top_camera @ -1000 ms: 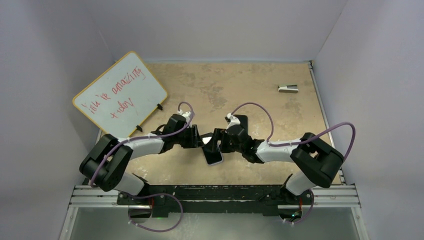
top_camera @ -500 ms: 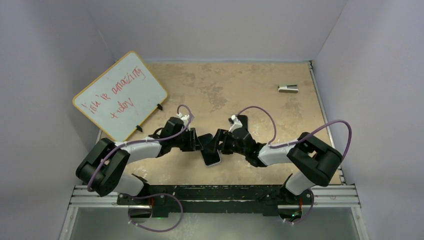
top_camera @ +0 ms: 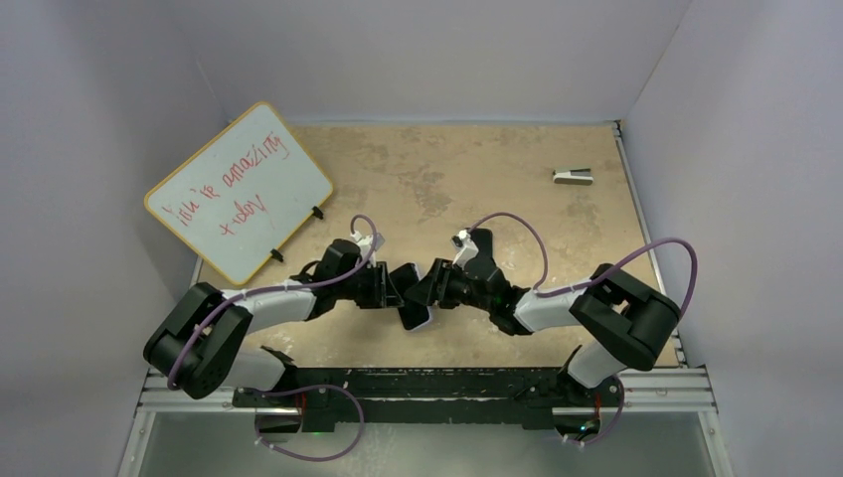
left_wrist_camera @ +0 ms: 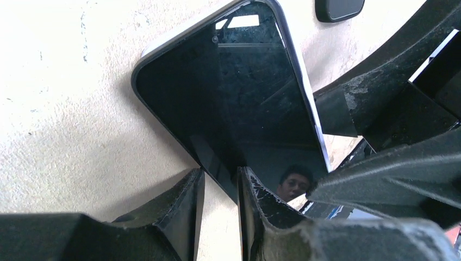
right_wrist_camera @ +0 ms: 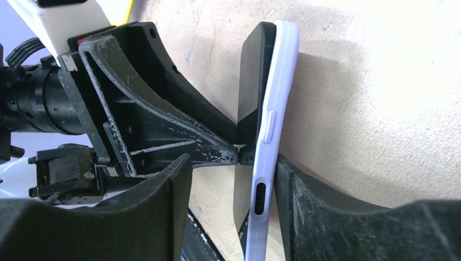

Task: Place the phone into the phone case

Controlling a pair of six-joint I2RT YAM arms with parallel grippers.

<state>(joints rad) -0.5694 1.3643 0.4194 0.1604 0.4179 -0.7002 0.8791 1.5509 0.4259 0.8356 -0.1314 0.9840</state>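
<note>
Right jaws narrowed round phone case [right_wrist_camera: 278, 81]; left jaws touch phone's face.

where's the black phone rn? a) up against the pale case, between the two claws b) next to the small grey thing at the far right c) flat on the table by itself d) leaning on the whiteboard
a: the right wrist view shows the phone edge-on against the phone case, the left claw touching its face and the right claw straddling both.
</note>
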